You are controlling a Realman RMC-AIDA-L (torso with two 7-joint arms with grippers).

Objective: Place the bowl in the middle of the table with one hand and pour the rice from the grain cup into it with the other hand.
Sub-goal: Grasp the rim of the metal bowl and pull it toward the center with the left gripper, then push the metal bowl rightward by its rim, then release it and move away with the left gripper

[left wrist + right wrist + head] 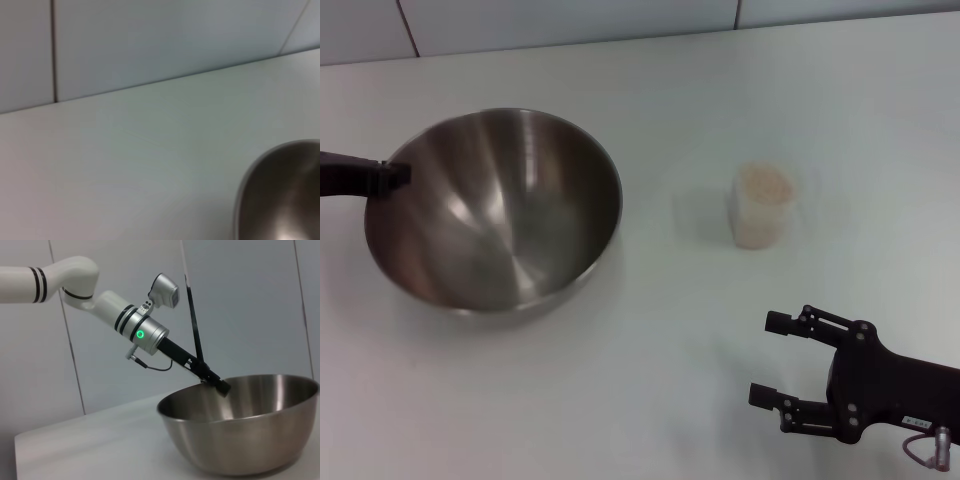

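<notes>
The left gripper [390, 177] pinches the rim of the bowl [495, 210], left of the table [650, 380] middle. The cup [761, 206] is full; the right gripper [772, 358] waits nearby, jaws spread.

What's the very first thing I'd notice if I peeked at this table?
You'd spot the big shiny bowl first, sitting on the robot's left side of the white table, with the left gripper pinching its rim. Next comes the little grain cup full of rice, standing alone to the bowl's right. Nearer the robot, the right gripper hovers with its fingers open.
</notes>
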